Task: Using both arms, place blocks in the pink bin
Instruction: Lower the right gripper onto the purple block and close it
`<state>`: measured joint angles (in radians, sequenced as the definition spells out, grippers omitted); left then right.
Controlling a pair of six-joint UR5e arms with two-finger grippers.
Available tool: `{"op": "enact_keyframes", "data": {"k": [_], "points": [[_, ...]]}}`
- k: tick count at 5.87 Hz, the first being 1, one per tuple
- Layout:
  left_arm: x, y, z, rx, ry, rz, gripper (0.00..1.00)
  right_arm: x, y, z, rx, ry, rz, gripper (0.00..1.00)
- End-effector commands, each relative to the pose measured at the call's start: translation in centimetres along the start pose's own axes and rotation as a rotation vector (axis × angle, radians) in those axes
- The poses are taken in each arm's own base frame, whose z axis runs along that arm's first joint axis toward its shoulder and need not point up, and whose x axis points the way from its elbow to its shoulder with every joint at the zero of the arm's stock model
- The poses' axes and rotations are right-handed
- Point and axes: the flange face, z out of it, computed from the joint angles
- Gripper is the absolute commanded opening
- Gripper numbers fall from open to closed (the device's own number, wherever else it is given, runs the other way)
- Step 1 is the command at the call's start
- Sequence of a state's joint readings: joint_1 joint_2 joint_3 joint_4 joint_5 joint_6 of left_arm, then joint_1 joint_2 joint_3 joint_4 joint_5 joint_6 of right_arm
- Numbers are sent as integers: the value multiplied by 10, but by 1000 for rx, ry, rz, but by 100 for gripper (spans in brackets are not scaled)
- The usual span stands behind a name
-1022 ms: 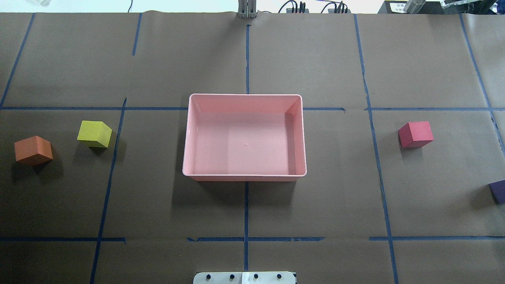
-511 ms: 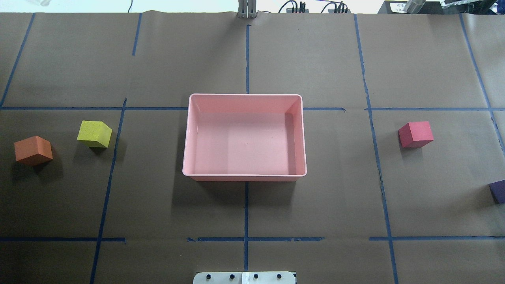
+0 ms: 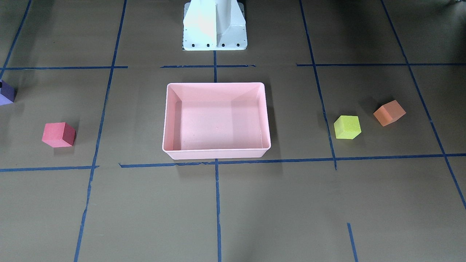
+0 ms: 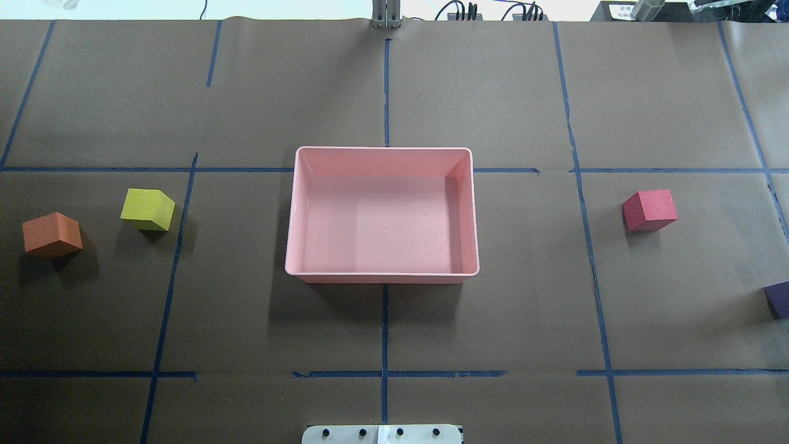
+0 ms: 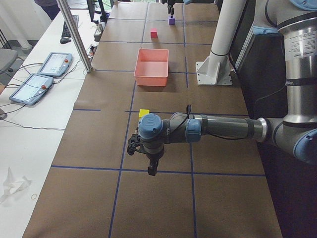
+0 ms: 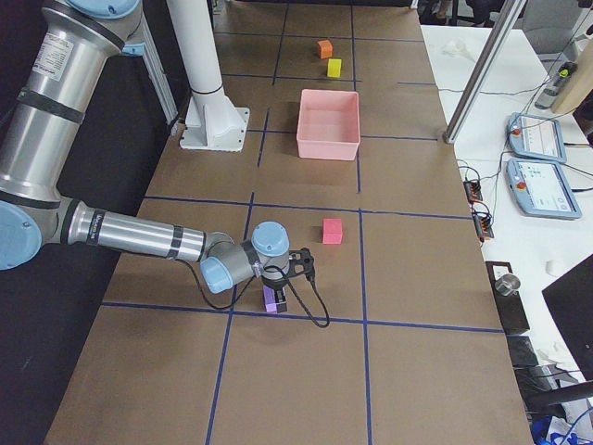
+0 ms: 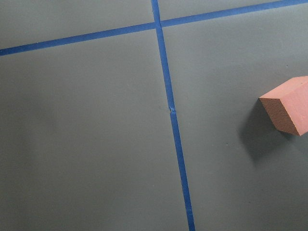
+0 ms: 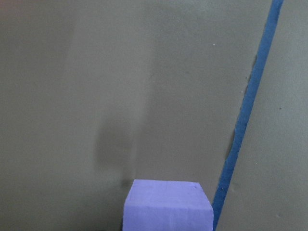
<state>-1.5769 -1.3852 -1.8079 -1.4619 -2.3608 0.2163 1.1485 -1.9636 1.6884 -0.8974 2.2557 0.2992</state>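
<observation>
The pink bin (image 4: 382, 149) is seen at the table's middle in the overhead view. The orange block (image 4: 52, 234) and yellow-green block (image 4: 147, 209) lie well to its left, the red block (image 4: 649, 210) and purple block (image 4: 778, 299) well to its right. The arms are shown only in the side views. There the left gripper (image 5: 152, 167) hangs near the orange block and the right gripper (image 6: 278, 283) just above the purple one. Whether either is open cannot be told.

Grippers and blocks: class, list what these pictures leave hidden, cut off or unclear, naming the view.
Left gripper: exterior left only; open or shut unclear.
Right gripper: exterior right and, small, exterior left only; likewise unclear.
Purple block: cut by overhead view's right edge.
Orange block: cut by left wrist view's right edge.
</observation>
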Motion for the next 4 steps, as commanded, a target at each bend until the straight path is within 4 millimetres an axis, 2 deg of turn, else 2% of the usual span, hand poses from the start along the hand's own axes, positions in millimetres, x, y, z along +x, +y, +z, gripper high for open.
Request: {"op": "enact_keyframes", "data": {"k": [1,3,4], "points": [[0,0,0,0,0,0,100,3,7,17,-40,12,-13,100],[0,1,0,-2,0,-2,100,5,13,35,-81,28,-44,99],[0,1,0,-3,1,-3,100,3,9,35,-78,28,-51,81]]}}
